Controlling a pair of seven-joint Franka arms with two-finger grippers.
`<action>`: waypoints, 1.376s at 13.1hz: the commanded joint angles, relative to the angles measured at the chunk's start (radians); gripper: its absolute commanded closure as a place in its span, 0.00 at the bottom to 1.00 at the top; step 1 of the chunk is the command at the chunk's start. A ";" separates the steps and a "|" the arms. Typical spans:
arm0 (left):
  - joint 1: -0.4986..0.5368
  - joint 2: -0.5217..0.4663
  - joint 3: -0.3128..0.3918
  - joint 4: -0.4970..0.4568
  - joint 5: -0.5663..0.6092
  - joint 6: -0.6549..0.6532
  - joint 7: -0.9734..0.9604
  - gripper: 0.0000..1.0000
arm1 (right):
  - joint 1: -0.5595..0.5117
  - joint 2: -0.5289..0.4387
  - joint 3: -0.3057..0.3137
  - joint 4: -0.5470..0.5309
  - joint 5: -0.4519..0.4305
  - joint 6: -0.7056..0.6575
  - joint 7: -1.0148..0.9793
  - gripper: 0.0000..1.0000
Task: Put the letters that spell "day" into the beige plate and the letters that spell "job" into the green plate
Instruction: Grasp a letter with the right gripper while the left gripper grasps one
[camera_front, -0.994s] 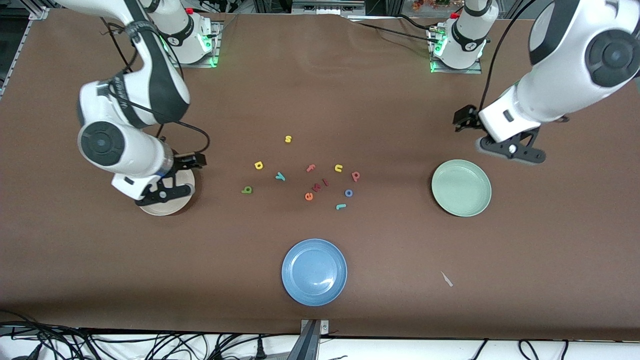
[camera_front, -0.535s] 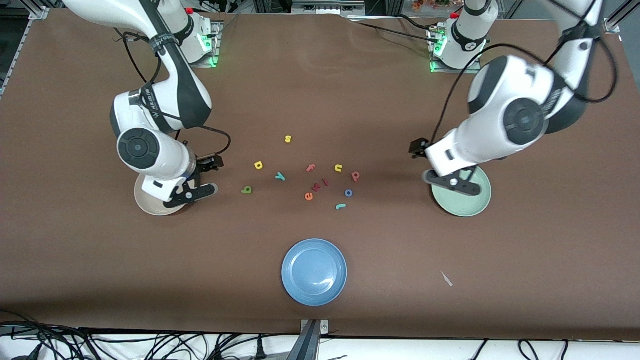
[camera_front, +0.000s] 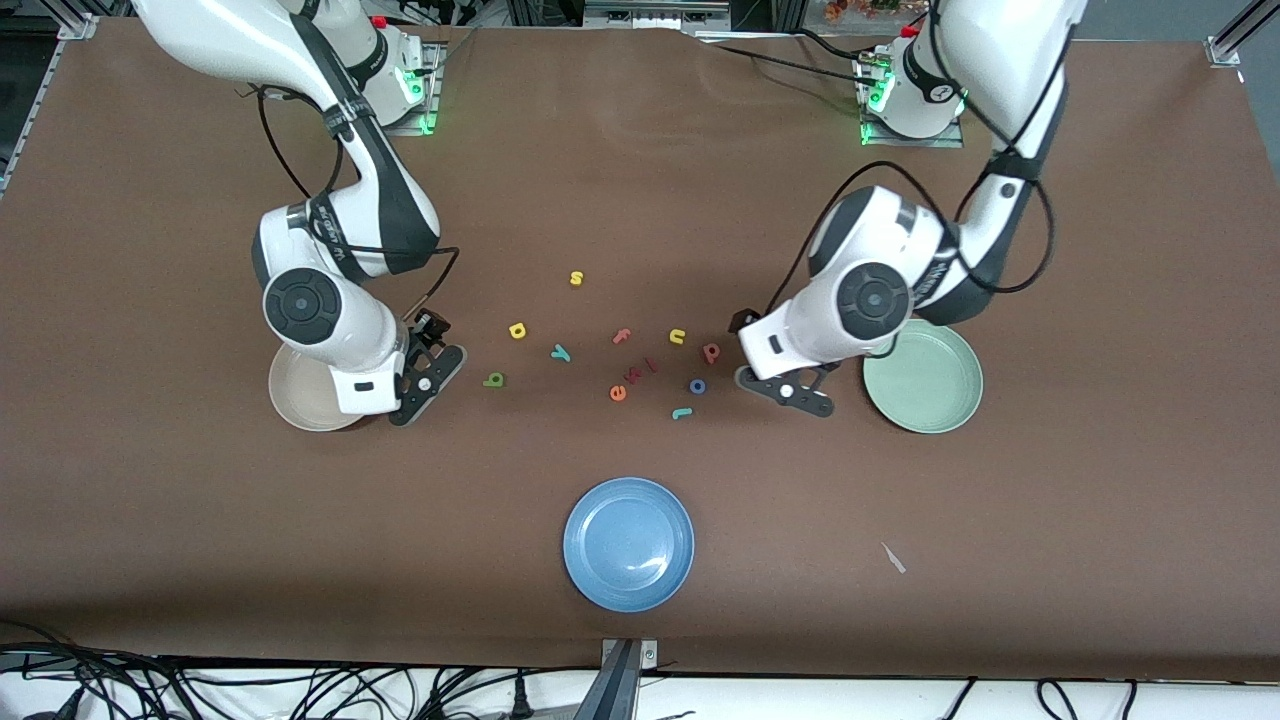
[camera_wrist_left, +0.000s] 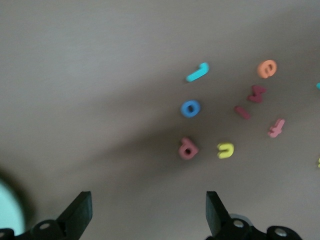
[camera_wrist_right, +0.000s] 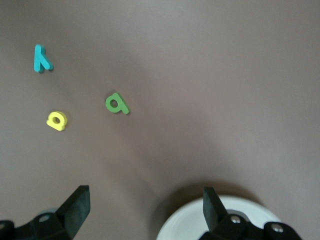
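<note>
You have 6 letters to move, all flat on the tabletop mid-table, none plated yet. For "day": pinkish-red d, toward the left arm's end; yellow a, teal y, a loose pair toward the right arm's end. For "job": teal j, blue o, toward the left arm's end; green b, toward the right arm's end.

Handling, judged: thin foam, nearly weightless, soft, likely to squash or flip. Pinch each across a stem or ring edge, coming straight down.

Crowding: yellow u sits at the d's 10 o'clock, close by; orange e, 2 dark red pieces and pink f lie between the groups; yellow s sits apart at 12 o'clock of the cluster. The b has open room all round; the o and j are near each other.

Right gripper hangs beside the beige plate, jaws spread, empty, the b at its 3 o'clock. Left gripper hangs between the letters and the green plate, jaws spread, empty. Blue plate sits at 6 o'clock, well clear.
</note>
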 joint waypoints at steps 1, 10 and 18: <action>-0.041 0.072 0.010 0.040 -0.016 0.080 -0.004 0.00 | 0.008 0.040 0.000 -0.008 -0.008 0.080 -0.153 0.00; -0.132 0.203 0.016 0.040 0.047 0.327 -0.060 0.30 | 0.080 0.097 0.008 -0.152 -0.010 0.345 -0.200 0.00; -0.163 0.248 0.046 0.034 0.085 0.398 -0.063 0.34 | 0.105 0.132 0.006 -0.141 -0.013 0.385 -0.276 0.11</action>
